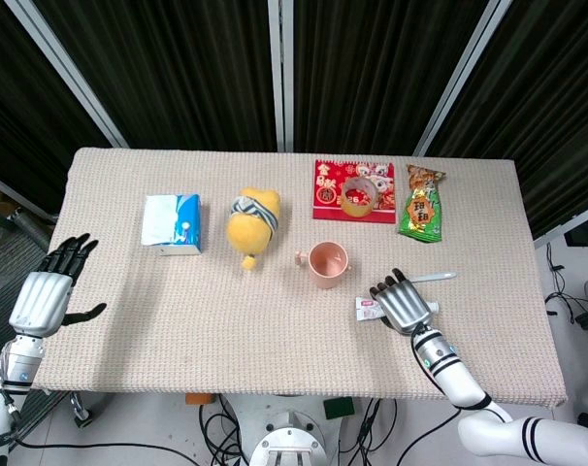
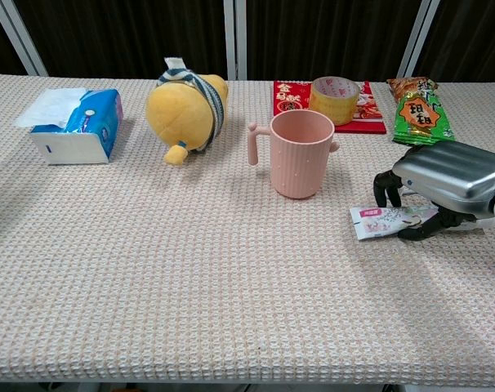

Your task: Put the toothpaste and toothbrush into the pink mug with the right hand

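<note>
The pink mug stands upright near the table's middle, handle to the left. The toothpaste, a flat printed tube, lies on the cloth to the right of the mug. My right hand lies palm down over the tube's right part, with fingers arched to the cloth behind it and the thumb at its near edge. The tube stays flat on the table. The toothbrush lies just beyond the hand, seen mostly in the head view. My left hand hovers open off the table's left edge.
A yellow plush toy and a blue tissue pack lie left of the mug. Behind it are a red card bearing a tape roll, and a green snack bag. The table's front edge runs close to the right forearm.
</note>
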Robot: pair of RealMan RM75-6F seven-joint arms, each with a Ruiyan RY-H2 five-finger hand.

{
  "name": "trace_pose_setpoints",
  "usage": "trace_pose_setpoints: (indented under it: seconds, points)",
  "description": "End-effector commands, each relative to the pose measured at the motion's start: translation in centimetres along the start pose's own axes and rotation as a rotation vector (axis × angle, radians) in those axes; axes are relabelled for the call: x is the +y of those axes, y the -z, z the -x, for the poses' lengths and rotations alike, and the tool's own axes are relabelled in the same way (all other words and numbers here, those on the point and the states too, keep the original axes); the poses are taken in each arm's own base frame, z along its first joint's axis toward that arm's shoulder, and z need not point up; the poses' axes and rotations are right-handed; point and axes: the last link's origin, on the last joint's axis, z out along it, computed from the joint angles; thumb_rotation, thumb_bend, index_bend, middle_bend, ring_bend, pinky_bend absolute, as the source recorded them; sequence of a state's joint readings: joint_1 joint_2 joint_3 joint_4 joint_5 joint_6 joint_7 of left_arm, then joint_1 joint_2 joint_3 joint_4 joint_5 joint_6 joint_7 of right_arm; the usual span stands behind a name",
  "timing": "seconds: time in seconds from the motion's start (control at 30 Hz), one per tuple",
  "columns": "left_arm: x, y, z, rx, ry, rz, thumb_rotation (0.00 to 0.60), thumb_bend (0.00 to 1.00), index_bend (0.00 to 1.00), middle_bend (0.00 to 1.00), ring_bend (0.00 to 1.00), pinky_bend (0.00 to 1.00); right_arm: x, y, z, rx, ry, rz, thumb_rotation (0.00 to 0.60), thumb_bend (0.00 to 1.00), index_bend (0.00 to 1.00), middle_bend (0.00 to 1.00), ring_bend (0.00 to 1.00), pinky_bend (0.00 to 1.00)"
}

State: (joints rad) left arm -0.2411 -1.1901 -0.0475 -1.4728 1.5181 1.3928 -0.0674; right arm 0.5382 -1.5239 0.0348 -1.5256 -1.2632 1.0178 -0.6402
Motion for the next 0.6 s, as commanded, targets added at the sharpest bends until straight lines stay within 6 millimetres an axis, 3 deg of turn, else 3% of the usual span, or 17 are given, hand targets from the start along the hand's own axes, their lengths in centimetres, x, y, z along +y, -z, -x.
trace_pose_setpoints:
  seconds: [0.03, 0.33, 0.6]
  points:
    - [0.0, 0.0, 0.0, 0.0, 0.002, 0.001, 0.555, 0.12, 0.06, 0.03, 0.04, 0.18, -0.1, 0.0, 0.1, 0.006, 0.004, 0.0, 0.6, 0.64, 0.61, 0.56, 0.39, 0.32]
    - [-0.1, 0.2, 0.0, 0.007, 0.006, 0.002, 0.546, 0.12, 0.04, 0.03, 0.04, 0.18, 0.3, 0.7, -0.4, 0.049, -0.009, 0.0, 0.6, 0.69, 0.68, 0.61, 0.46, 0.38]
    - [0.0, 0.4, -0.2, 0.011, 0.001, 0.002, 0.55, 0.12, 0.04, 0.03, 0.04, 0.18, 1.4, 2.4, -3.9, 0.239, -0.12, -0.034, 0.6, 0.69, 0.68, 0.61, 0.46, 0.38]
